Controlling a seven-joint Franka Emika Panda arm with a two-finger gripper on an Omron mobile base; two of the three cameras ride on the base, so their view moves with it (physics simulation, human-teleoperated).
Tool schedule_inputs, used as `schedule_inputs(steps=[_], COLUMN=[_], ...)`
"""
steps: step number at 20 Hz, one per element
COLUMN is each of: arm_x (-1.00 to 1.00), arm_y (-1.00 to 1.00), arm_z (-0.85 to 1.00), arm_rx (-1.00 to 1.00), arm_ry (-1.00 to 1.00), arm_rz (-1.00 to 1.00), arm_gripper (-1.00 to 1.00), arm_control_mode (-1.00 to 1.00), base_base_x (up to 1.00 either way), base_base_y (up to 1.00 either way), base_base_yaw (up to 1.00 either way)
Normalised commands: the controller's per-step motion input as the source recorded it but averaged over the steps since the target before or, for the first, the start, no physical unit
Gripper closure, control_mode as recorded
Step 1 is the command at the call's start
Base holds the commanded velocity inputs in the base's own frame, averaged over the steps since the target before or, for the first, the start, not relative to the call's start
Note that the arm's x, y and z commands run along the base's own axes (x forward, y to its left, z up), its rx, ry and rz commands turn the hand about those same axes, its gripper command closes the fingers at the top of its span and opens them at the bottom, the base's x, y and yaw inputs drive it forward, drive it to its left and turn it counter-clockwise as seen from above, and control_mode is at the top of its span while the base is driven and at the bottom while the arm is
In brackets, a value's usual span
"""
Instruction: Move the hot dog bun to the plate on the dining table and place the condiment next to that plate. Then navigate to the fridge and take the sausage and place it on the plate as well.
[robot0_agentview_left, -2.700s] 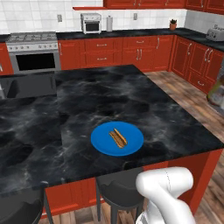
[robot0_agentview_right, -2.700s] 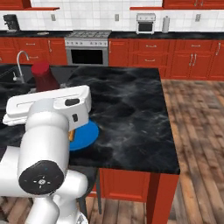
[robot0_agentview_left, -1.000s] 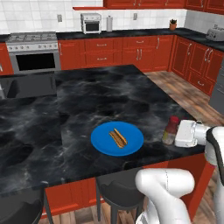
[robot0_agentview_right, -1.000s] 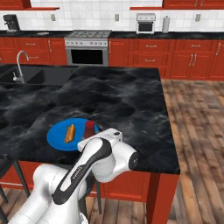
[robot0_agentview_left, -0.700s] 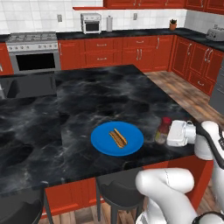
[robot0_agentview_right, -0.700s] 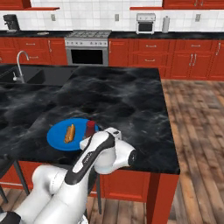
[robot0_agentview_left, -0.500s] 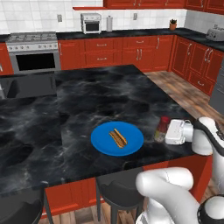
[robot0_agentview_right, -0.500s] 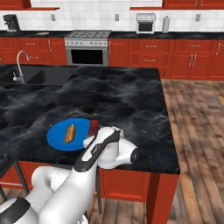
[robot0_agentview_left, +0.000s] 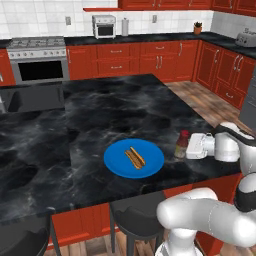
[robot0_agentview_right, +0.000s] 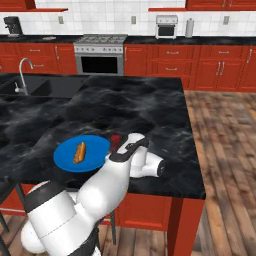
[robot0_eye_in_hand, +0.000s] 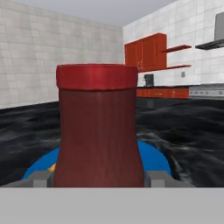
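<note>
Inspection of the placing step. The small upright condiment bottle with dark red cap and brownish-red body stands on the black white-veined marble dining table, just beside the large round flat bright blue plate, at about three o'clock from it in the left base view. The small tan-orange hot dog bun lies on that plate, near its centre.

The two-finger gripper is level with the bottle's lower body; in the hand view its grey fingertips stand either side of the bottle, so it is grasping the condiment or at least bracketing it closely. Whether the base is fully seated on the table cannot be told.

Judgement: bottle placement is near completion; the sausage leg is not yet begun. To finish well, confirm the bottle rests flat, then spread the jaws fully before any retreat. Withdraw straight back along the approach line, away from the plate, avoiding sideways drag. Main risk: a finger catching the tall narrow bottle and toppling it onto the plate.
</note>
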Motion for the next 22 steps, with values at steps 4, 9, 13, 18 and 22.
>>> schedule_inputs(steps=[4,9,13,18,22], arm_x=[0.34,0.38,0.34,0.28,0.27], arm_y=[-0.17,-0.01,0.00,0.00,0.00], arm_z=[-0.37,-0.45,-0.31,-0.32,-0.31], arm_rx=[0.00,-0.03,0.00,0.00,0.00], arm_ry=[0.00,0.00,0.00,0.00,0.00], arm_rz=[0.05,0.03,0.03,0.04,0.05], arm_gripper=[1.00,1.00,1.00,1.00,1.00], arm_control_mode=[-1.00,-1.00,-1.00,-1.00,-1.00], base_base_x=[0.00,0.00,0.00,0.00,0.00], base_base_y=[0.00,0.00,0.00,0.00,0.00], base_base_yaw=[0.00,0.00,0.00,0.00,0.00])
